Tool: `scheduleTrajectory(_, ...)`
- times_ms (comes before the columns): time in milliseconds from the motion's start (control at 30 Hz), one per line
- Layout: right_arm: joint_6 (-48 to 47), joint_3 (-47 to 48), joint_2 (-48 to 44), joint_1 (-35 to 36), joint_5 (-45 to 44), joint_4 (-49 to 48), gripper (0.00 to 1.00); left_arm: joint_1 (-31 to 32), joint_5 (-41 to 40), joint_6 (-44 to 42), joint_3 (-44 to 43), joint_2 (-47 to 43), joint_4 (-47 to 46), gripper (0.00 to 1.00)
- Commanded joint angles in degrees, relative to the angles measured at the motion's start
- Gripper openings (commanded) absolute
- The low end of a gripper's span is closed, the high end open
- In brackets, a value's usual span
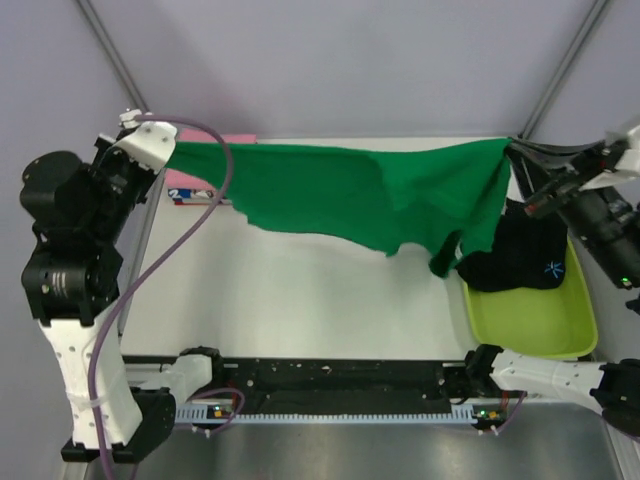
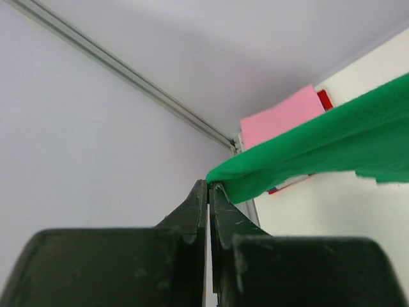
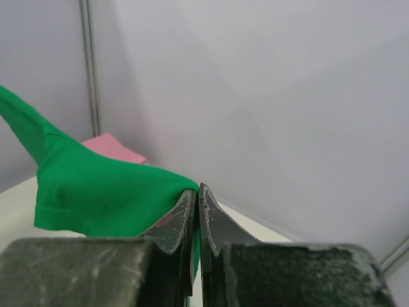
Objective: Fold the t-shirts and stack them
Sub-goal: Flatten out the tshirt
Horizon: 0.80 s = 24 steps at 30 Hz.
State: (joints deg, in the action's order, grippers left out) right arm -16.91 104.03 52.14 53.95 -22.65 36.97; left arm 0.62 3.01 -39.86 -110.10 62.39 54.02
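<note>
Table [image 1: 300, 300]: L gripper [image 2: 209, 185], R gripper [image 3: 197, 190] pinch green tee [image 1: 350, 190].

Likely lab: grey-walled, strut-framed booth [image 1: 350, 60]

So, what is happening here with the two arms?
The robot holds a green t-shirt stretched in the air. The left gripper is shut on one end, the right gripper on the other. A black t-shirt lies in the lime tub; a folded pink t-shirt sits at the far left.
</note>
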Motion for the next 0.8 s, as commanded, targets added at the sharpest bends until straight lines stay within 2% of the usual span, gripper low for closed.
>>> scheduleTrajectory(0,-0.06,7.32,0.42,0.19,3.85,4.42,0.00,-0.27,0.16,-1.10,-2.74,-2.89,0.03,0.00)
scheduleTrajectory(133,-0.32,7.24,0.77,0.27,2.01,5.04,0.00,-0.27,-1.60,-1.54,-2.84,-1.75,1.35,0.00)
scheduleTrajectory(233,-2.16,6.54,2.34,0.19,-4.74,4.34,0.00,-0.18,-2.48,-1.02,-2.75,0.35,0.21,0.00)
scheduleTrajectory(367,-7.08,1.46,4.02,-2.08,-10.65,-1.97,0.00,-0.27,-1.69,0.21,-3.71,6.15,-0.93,0.00)
scheduleTrajectory(433,-5.34,-1.27,5.51,-10.22,-5.59,-2.17,0.00,-0.18,-0.03,1.09,-3.10,9.22,-1.63,0.00)
scheduleTrajectory(567,6.42,-9.34,11.74,-34.39,18.73,-4.61,0.00,-0.27,2.88,2.68,-0.56,14.85,-4.79,0.00)
scheduleTrajectory(633,8.46,-14.44,16.48,-38.82,24.91,-10.75,0.00,-0.18,5.42,2.68,2.68,17.66,-7.16,0.00)
scheduleTrajectory(767,3.56,-24.56,27.37,-40.16,34.06,-25.25,0.00,0.95,6.58,1.19,12.52,25.74,-14.36,0.00)
